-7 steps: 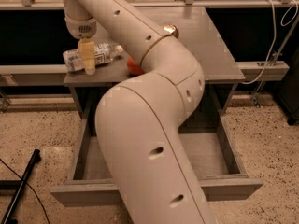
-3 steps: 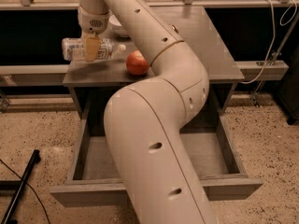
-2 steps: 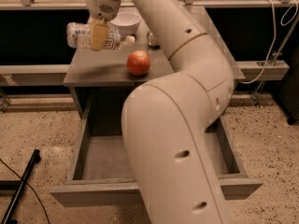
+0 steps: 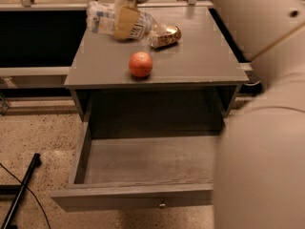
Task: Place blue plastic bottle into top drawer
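Over the grey table (image 4: 195, 63), the gripper's (image 4: 127, 26) fingers (image 4: 125, 19) clamp the blue plastic bottle (image 4: 101, 18).

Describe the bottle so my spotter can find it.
Look at the grey table above the open top drawer, back left corner. The blue plastic bottle lies sideways in the gripper: clear plastic, unlike the gold can beside it and the orange fruit.

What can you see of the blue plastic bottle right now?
The blue plastic bottle is small, clear, with a white-and-blue label, held sideways. The tool, at the top of the view over the table's back left, is clamped around its middle, one tan finger across the front. The gold can lies just right of it.
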